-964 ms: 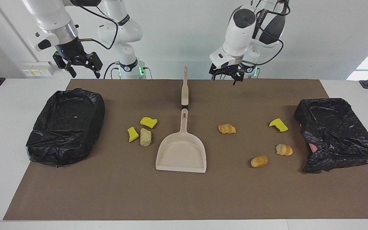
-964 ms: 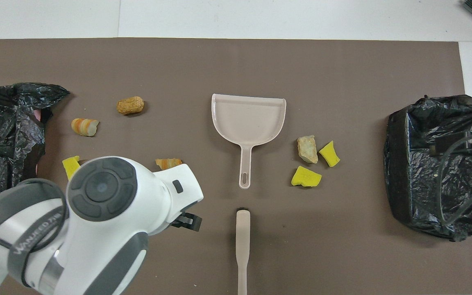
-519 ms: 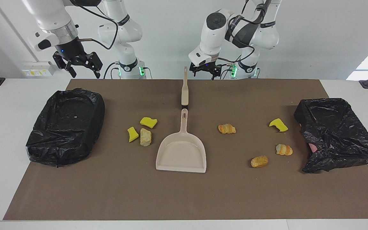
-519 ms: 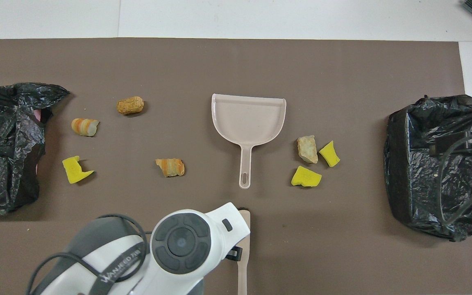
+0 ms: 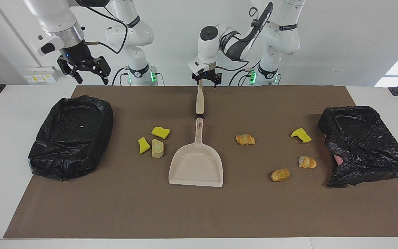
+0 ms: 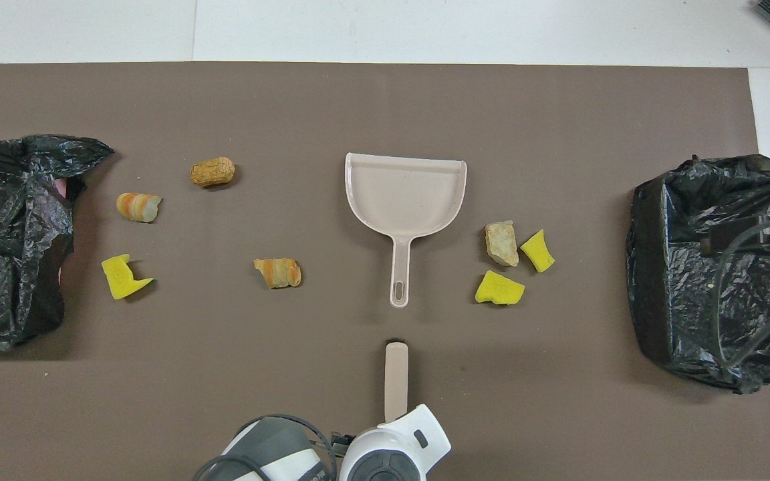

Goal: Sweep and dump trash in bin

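Observation:
The trash lies on the brown mat. Two yellow sponge chunks (image 5: 160, 132) (image 5: 143, 145) and a beige lump (image 5: 157, 148) sit beside the beige dustpan (image 5: 196, 164) toward the right arm's end. An orange bread piece (image 5: 245, 139), a green-backed yellow sponge (image 5: 301, 135), a striped lump (image 5: 307, 162) and a brown lump (image 5: 280, 174) lie toward the left arm's end. The brush (image 5: 199, 98) lies nearer to the robots than the dustpan, in line with its handle. My left gripper (image 5: 206, 80) is open at the brush's handle end. My right gripper (image 5: 85, 71) is open and waits.
A black-bagged bin (image 5: 71, 136) stands at the right arm's end of the mat, another (image 5: 365, 145) at the left arm's end. In the overhead view the left arm's wrist (image 6: 392, 457) covers the brush handle's end (image 6: 396, 381). The dustpan (image 6: 405, 194) sits mid-mat.
My left arm has swung from over the mat near the orange bread piece toward the middle and come down at the brush's handle end. The right arm and all objects have stayed still.

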Robot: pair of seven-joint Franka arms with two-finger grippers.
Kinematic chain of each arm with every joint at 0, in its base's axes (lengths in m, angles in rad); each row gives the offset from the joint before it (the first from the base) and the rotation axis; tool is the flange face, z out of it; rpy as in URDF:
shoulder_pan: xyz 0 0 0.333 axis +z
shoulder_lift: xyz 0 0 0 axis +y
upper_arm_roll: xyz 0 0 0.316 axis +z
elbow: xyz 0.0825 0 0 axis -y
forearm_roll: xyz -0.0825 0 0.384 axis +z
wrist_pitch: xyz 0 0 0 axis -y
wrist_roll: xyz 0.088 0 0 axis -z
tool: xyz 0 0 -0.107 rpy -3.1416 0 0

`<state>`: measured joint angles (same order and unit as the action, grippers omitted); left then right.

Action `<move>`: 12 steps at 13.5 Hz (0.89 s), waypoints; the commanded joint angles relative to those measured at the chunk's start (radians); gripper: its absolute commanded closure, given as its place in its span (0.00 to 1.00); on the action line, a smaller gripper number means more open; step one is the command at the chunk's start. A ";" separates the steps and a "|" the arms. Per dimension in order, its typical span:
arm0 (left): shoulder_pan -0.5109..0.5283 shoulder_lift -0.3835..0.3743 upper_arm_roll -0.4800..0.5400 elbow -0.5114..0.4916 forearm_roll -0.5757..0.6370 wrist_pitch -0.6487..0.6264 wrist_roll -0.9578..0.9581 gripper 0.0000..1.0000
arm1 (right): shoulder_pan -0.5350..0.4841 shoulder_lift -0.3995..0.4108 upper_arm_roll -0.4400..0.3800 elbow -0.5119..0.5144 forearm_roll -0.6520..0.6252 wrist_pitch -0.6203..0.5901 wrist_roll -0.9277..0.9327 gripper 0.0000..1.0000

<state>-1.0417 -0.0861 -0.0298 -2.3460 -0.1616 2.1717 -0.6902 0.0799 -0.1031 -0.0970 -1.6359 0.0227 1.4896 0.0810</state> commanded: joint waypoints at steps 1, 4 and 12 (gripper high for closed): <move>-0.079 0.040 0.019 -0.032 -0.010 0.091 -0.074 0.00 | -0.015 -0.027 -0.006 0.008 0.002 -0.072 -0.017 0.00; -0.081 0.051 0.019 -0.024 -0.013 0.106 -0.084 0.00 | -0.002 -0.038 0.008 -0.004 -0.055 -0.029 -0.018 0.00; -0.069 0.042 0.022 0.014 -0.013 0.007 -0.117 1.00 | -0.003 -0.053 0.010 -0.038 -0.053 -0.014 -0.010 0.00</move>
<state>-1.1042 -0.0270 -0.0193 -2.3463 -0.1621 2.2256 -0.7942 0.0835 -0.1330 -0.0918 -1.6396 -0.0200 1.4584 0.0810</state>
